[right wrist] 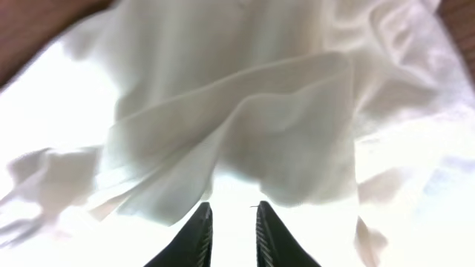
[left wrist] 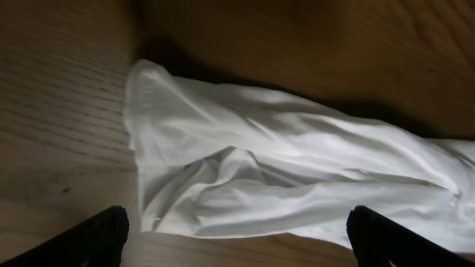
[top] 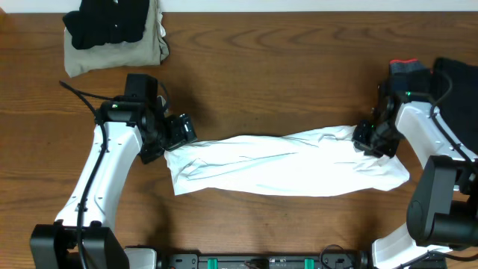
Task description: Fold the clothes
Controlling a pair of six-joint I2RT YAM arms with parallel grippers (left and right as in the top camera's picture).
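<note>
The white shirt (top: pixel 284 164) lies stretched lengthwise on the table (top: pixel 261 82), with the left gripper (top: pixel 176 137) spread wide and empty at its left end and the right gripper (top: pixel 369 140) over its right end, fingers barely parted, grip unclear.

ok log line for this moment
shirt: folded long band | left gripper: open at one end | right gripper: barely open at other end

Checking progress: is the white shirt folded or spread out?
Partly folded: the white shirt lies as a long wrinkled band with overlapping layers, not a compact stack.
</note>
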